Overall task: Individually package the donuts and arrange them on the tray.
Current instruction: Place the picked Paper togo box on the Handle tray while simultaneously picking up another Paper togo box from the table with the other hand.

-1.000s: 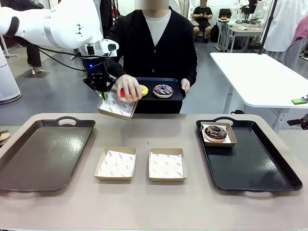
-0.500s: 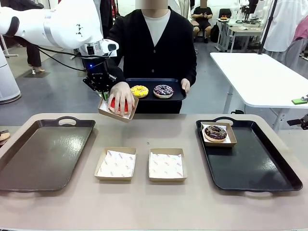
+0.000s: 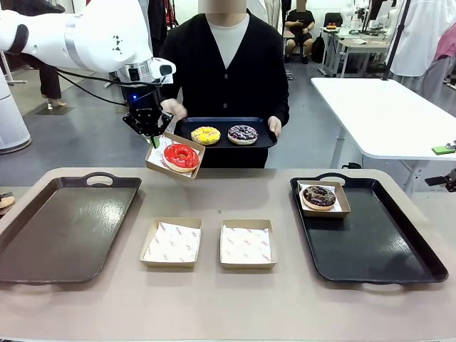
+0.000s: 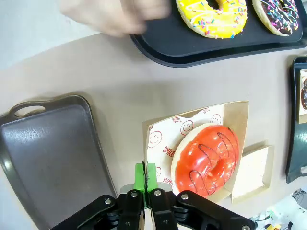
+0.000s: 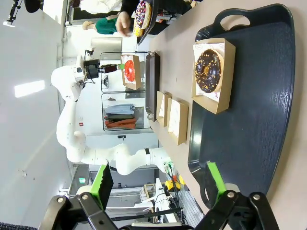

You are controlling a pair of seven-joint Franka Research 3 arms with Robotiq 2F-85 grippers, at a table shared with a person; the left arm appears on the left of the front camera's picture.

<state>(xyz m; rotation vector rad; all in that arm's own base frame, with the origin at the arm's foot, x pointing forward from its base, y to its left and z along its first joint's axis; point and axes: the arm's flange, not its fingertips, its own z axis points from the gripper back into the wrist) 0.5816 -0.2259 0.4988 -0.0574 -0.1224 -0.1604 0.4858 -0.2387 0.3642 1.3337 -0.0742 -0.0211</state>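
Observation:
My left gripper [image 3: 152,137] is shut on the edge of a paper-lined cardboard box [image 3: 158,159], holding it tilted above the table's far edge. A glossy red donut [image 3: 181,157] lies in that box. In the left wrist view the green fingertips [image 4: 145,178] pinch the box's [image 4: 236,125] rim beside the red donut [image 4: 207,160]. The person holds a black tray [image 3: 261,139] with a yellow donut [image 3: 206,135] and a drizzled dark donut [image 3: 243,134]. A chocolate donut [image 3: 319,197] sits boxed on the right tray [image 3: 377,246]. My right gripper [image 5: 159,184] is open to the right of that tray [image 5: 259,120].
Two empty paper-lined boxes [image 3: 172,242] [image 3: 246,244] stand at the table's middle front. A dark tray [image 3: 64,228] with nothing on it lies at the left. The person's free hand [image 3: 173,108] hovers just behind the held box.
The person's hand set the red donut into the box that my left gripper holds, then drew back. Neither arm has moved.

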